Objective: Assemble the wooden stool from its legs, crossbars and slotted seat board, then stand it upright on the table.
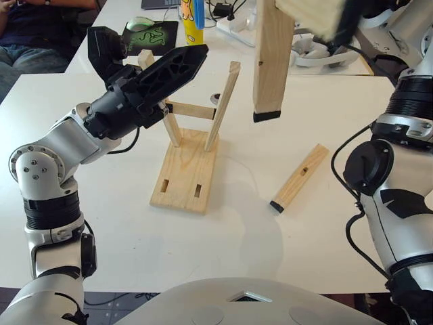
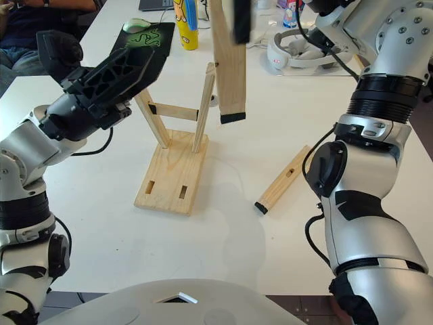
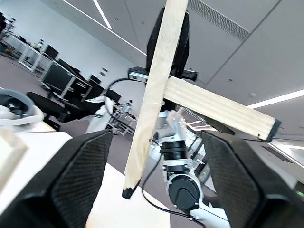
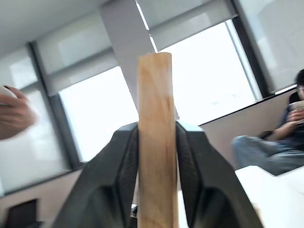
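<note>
Seat board [image 1: 183,172] lies flat on the table [image 1: 101,237] with two legs [image 1: 223,105] standing in its far slots, joined by a crossbar [image 1: 191,110]. The left gripper [image 3: 156,142] hovers right beside them, fingers spread wide, holding nothing. The right gripper [image 4: 156,128] is up high, clamped tight on another leg [image 1: 272,61]. A spare leg [image 1: 299,177] lies loose on the table to the right

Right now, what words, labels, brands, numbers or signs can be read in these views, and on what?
No text is legible.
Tall yellow bottle with cartoon print: lettering too small and blurred.
Black mouse mat: green emblem, no readable letters.
Pale slotted wooden seat board and wooden leg in right gripper: unmarked.
</note>
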`<state>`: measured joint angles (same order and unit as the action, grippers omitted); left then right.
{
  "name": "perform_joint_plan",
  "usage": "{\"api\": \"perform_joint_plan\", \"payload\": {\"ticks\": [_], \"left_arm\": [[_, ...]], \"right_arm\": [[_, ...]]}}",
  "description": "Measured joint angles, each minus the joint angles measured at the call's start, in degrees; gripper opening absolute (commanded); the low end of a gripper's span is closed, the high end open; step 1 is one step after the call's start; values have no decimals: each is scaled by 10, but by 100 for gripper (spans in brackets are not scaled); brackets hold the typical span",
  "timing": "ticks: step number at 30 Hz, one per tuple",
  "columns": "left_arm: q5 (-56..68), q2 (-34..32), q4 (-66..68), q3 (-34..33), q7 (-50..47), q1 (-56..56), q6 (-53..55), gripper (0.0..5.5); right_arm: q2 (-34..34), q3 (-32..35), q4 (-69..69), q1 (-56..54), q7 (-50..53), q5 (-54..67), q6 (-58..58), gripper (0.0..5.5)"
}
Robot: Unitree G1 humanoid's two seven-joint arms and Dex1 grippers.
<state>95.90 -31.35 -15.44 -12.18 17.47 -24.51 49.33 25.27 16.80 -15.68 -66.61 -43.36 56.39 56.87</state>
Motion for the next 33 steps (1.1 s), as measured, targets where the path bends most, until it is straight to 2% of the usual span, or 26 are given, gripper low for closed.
{"api": "perform_joint_plan", "payload": {"ticks": [3, 9, 13, 20, 27, 33], "left_arm": [[-27, -1, -20, -5, 0, 24, -6, 345], [-109, -19, -61, -15, 10, 90, -14, 345], [-235, -57, -61, -13, 46, 154, -32, 345], [-496, -112, -19, 75, 121, 269, -109, 345], [-556, -151, -11, 69, 182, 310, -103, 345], [-584, -217, -15, 54, 255, 342, -86, 345]], "right_arm": [[-17, -23, 111, 65, 70, -50, -38, 107], [-136, -36, 375, 241, 307, -109, -73, 107], [-206, -40, 451, 361, 410, -171, -139, 107], [-266, -91, 479, 490, 435, -216, -212, 107], [-284, -121, 485, 518, 432, -234, -266, 107], [-291, -134, 485, 526, 430, -235, -286, 107]]}}
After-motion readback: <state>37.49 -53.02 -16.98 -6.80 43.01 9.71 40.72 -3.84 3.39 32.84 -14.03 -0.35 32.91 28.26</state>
